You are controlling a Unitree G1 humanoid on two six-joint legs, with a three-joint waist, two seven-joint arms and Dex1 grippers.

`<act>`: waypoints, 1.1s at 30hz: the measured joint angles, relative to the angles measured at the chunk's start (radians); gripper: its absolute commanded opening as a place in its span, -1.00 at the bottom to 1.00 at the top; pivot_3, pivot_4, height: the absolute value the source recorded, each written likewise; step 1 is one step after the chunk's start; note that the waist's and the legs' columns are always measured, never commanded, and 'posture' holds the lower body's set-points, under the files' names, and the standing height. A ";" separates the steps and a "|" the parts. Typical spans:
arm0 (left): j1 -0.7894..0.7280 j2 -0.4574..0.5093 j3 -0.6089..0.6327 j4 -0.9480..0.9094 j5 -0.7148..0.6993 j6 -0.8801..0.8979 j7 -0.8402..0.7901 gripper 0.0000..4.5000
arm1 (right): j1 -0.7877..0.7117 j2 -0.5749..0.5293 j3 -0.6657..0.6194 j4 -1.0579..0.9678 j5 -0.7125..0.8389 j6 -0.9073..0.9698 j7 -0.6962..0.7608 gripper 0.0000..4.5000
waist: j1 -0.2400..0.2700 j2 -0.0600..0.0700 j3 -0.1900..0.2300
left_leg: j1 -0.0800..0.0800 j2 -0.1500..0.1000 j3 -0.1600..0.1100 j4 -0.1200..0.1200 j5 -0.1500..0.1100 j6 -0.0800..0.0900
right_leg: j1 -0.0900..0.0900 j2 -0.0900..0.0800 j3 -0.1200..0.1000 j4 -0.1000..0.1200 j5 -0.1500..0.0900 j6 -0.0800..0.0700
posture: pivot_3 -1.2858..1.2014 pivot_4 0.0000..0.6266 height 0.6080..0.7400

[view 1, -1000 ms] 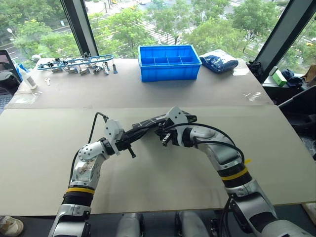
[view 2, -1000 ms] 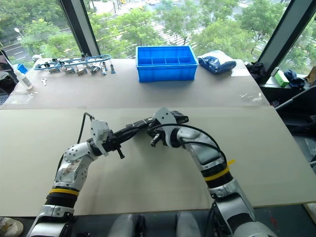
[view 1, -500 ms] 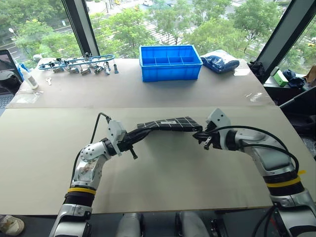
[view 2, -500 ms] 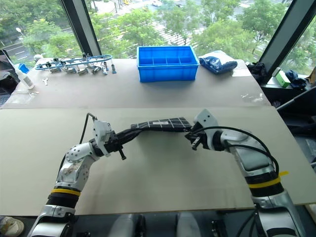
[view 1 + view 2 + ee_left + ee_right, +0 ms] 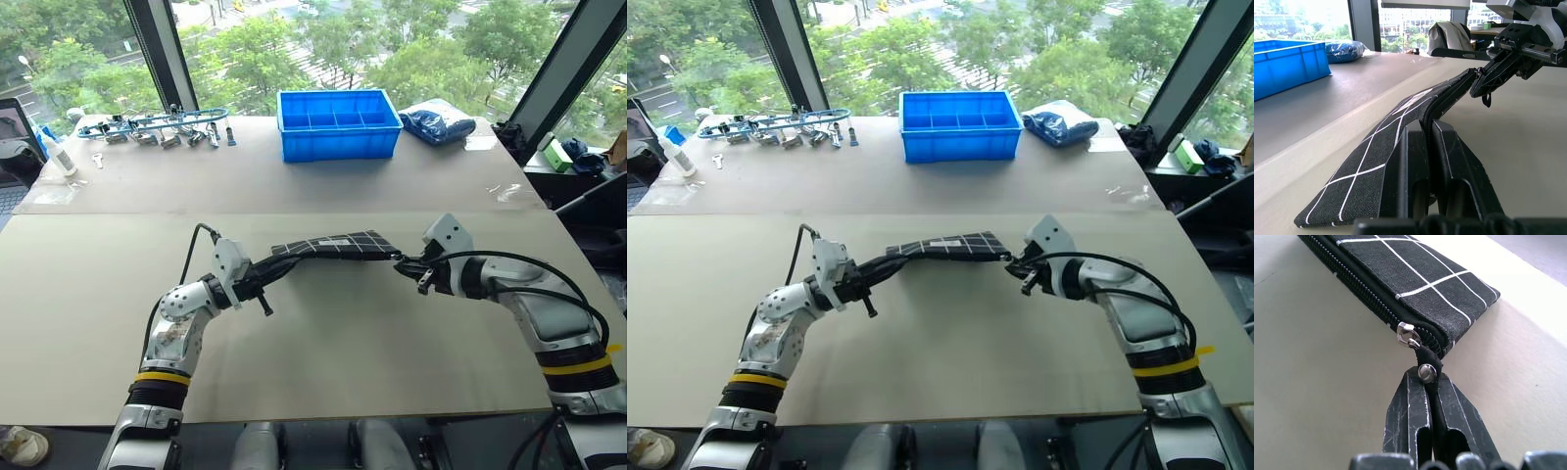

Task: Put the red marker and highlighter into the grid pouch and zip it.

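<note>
**Pouch**: centre of the head views, held off the counter between the two arms and sagging a little toward its left end. Grid fabric faces up; the zipper edge faces the robot. The teeth read as meshed along the whole visible length in both wrist views, with the slider parked at the right end corner.

**Left end effector**: pressed together on the pouch's left end, fingers either side of the zipper seam. Serves as the anchor.

**Right end effector**: pinching the black pull strap just below its rivet, right of centre in the head views. The strap runs taut from slider to fingers. Whether the grip is loosening cannot be told.

**Marker, highlighter**: nothing of either is exposed; judged to be inside the closed pouch, though the contents are hidden.

**Other items**: blue bin, upper centre; tool clutter, upper left; blue bag, upper right. All well apart from the work.

**Step in hand**: the end of the zipping stroke. The task looks all but complete.

**Next move calls for**: letting go of the strap without tugging the slider back, then lowering the pouch flat onto the counter and freeing the left grip. Risk: releasing one end first lets the pouch swing from the other.
</note>
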 measured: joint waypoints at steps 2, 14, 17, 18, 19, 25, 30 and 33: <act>0.000 0.001 0.003 0.000 0.000 0.000 0.000 -1.00 | 0.000 -0.001 -0.016 -0.009 0.021 0.022 0.009 0.02 | 0.001 0.000 0.000 | 0.000 0.000 0.000 0.000 0.000 0.000 | 0.000 0.000 0.000 0.000 0.000 0.000 | 0.03 -0.52 1.00; 0.044 0.037 0.002 -0.070 -0.035 0.020 -0.058 -1.00 | 0.093 -0.132 -0.245 -0.094 0.220 0.121 0.125 0.43 | 0.013 0.000 0.000 | 0.000 0.000 0.000 0.000 0.000 0.001 | 0.000 0.000 0.000 -0.001 0.000 0.000 | 0.03 -0.52 1.00; 0.067 0.078 0.009 -0.121 -0.089 0.053 -0.122 -1.00 | 0.126 -0.181 -0.348 -0.109 0.276 0.121 0.167 0.43 | 0.013 0.000 0.000 | 0.000 0.001 0.000 0.000 0.000 0.001 | 0.000 0.000 0.000 -0.001 0.000 0.000 | 0.03 -0.52 1.00; 0.069 0.086 0.010 -0.137 -0.107 0.064 -0.142 -1.00 | 0.143 -0.195 -0.366 -0.119 0.281 0.119 0.177 0.43 | 0.013 0.000 0.000 | 0.001 0.001 0.000 0.000 0.000 0.001 | 0.001 0.000 0.000 -0.001 0.000 0.000 | 0.03 -0.52 1.00; 0.071 0.096 0.011 -0.153 -0.122 0.073 -0.163 -1.00 | 0.166 -0.212 -0.369 -0.129 0.283 0.115 0.187 0.43 | 0.012 0.000 0.000 | 0.001 0.001 0.000 0.000 0.000 0.001 | 0.001 0.000 0.000 -0.001 0.000 0.000 | 0.03 -0.52 1.00; 0.062 0.123 -0.006 -0.110 -0.091 0.029 -0.223 -0.83 | 0.252 -0.231 -0.334 -0.175 0.272 0.085 0.193 0.46 | 0.012 0.000 0.000 | 0.001 0.000 0.000 0.000 0.000 0.001 | 0.001 0.000 0.001 -0.001 0.000 0.000 | 0.03 -0.52 1.00; 0.048 0.116 -0.046 -0.026 0.010 -0.041 -0.205 -0.03 | 0.279 -0.212 -0.335 -0.252 0.318 0.084 0.195 0.47 | 0.013 0.000 0.000 | 0.000 0.000 -0.001 0.000 -0.001 0.001 | 0.001 0.000 0.001 -0.001 0.000 0.000 | 0.03 -0.52 1.00; 0.063 0.120 -0.070 -0.019 0.055 -0.084 -0.203 0.49 | 0.297 -0.210 -0.356 -0.279 0.355 0.091 0.195 0.47 | 0.014 0.000 0.000 | 0.001 0.000 -0.001 0.000 -0.001 0.001 | 0.001 -0.001 0.001 -0.001 0.000 0.000 | 0.03 -0.52 1.00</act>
